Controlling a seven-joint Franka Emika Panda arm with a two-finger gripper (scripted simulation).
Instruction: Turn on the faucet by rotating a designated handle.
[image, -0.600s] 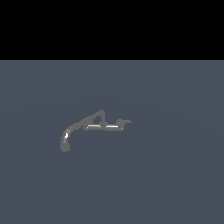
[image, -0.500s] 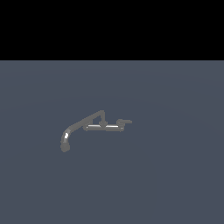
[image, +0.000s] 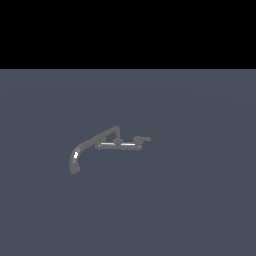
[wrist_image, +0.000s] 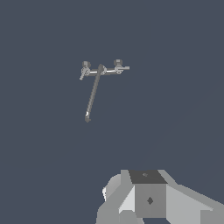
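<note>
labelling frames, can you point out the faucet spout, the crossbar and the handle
spout (image: 95, 141), exterior view, middle of the curved tube
crossbar (image: 118, 145), exterior view, middle of the shiny bar
handle (image: 140, 139), exterior view, knob at the crossbar's end

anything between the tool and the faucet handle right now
Nothing: in the wrist view only bare grey floor separates the tool's body from the faucet and its handle. The fingertips are out of frame.

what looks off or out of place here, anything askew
Nothing stands out. The faucet sits alone on the grey floor, spout angled off the crossbar, handle intact. The end effector is not clearly in view.
</note>
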